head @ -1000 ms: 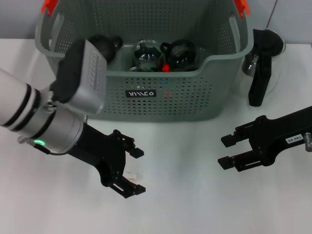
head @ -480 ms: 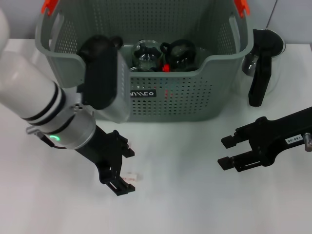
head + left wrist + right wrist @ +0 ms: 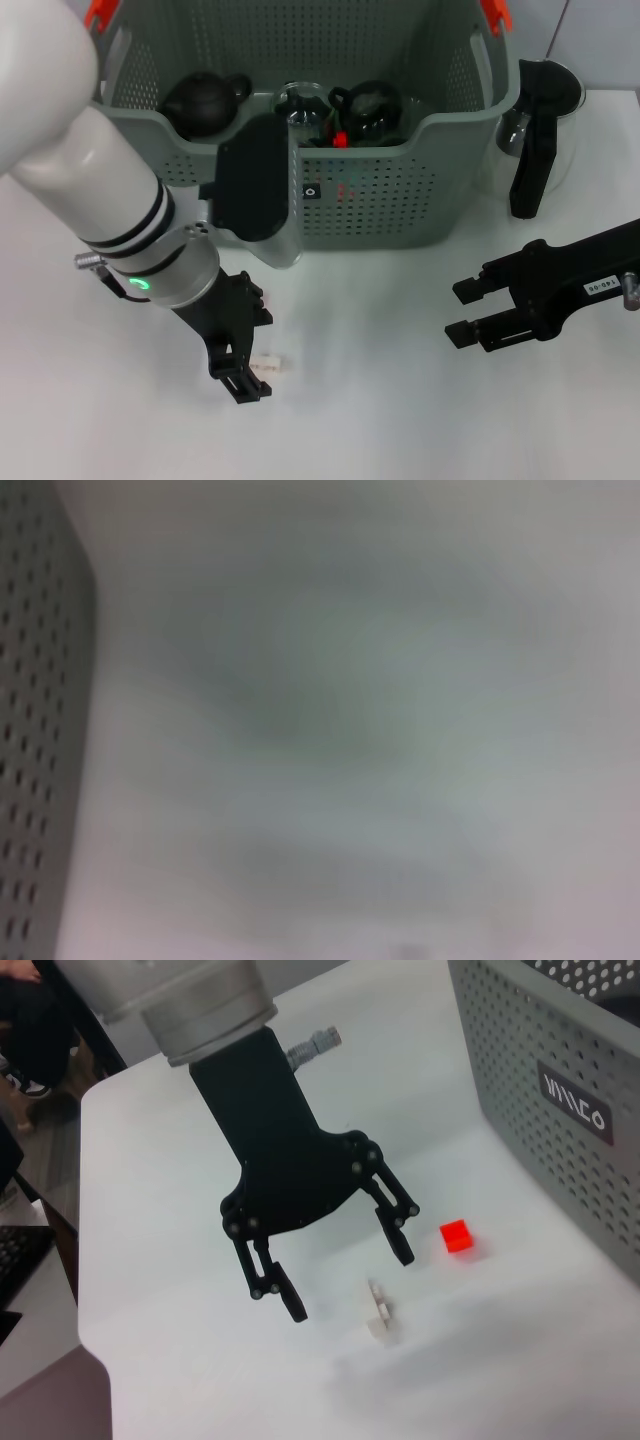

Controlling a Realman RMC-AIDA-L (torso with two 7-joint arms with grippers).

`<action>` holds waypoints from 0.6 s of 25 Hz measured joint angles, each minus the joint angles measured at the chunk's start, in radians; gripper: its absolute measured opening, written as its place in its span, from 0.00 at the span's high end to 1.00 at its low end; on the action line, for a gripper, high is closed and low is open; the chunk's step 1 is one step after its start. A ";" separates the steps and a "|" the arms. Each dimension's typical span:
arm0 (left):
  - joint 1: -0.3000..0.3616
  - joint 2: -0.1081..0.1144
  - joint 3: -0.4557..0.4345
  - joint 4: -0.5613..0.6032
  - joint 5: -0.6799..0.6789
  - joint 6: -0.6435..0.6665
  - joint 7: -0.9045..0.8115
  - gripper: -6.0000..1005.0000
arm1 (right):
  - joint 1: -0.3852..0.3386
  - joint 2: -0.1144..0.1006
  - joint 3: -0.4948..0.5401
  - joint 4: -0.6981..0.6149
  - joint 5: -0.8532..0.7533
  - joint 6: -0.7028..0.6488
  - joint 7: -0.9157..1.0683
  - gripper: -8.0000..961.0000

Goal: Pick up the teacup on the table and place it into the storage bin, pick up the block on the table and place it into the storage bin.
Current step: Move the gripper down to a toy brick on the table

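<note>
Black left gripper (image 3: 243, 360) angled down, fingers apart over small white block (image 3: 272, 365) | right gripper (image 3: 470, 312) open, idle right | perforated plastic storage bin (image 3: 400, 190) far, holding dark teapots

storage bin (image 3: 560, 1070) black label (image 3: 575, 1103) shows white marks, perhaps "miico"; not clearly legible.

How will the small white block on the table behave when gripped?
The white block looks tiny and solid, so probably light and stiff. Lying on the smooth table, it may slide if the open left gripper nudges it. The right gripper hangs aside.
</note>
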 joint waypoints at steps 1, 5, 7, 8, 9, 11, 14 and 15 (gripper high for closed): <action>-0.001 0.000 0.007 -0.002 0.000 -0.002 -0.003 0.14 | 0.000 0.001 0.000 0.000 0.000 0.000 0.000 0.31; -0.006 0.000 0.040 -0.006 0.002 -0.008 -0.015 0.15 | -0.001 0.004 0.000 0.000 0.000 0.001 0.000 0.31; -0.010 -0.001 0.056 -0.011 0.003 -0.011 -0.020 0.15 | -0.003 0.005 0.000 0.000 0.000 0.004 0.000 0.31; -0.011 -0.001 0.064 -0.014 0.003 -0.015 -0.023 0.15 | -0.004 0.006 0.000 0.000 0.000 0.006 0.000 0.31; -0.011 -0.001 0.064 -0.014 0.003 -0.015 -0.023 0.15 | -0.005 0.006 0.000 0.000 0.000 0.008 0.000 0.30; -0.018 -0.002 0.085 -0.030 0.007 -0.036 -0.033 0.15 | -0.007 0.007 -0.001 0.000 0.001 0.010 0.000 0.30; -0.026 -0.001 0.091 -0.047 0.009 -0.049 -0.043 0.24 | -0.008 0.007 -0.001 0.000 0.001 0.010 0.000 0.30; -0.028 -0.001 0.092 -0.052 0.013 -0.056 -0.049 0.26 | -0.008 0.007 -0.001 0.000 0.001 0.010 0.000 0.30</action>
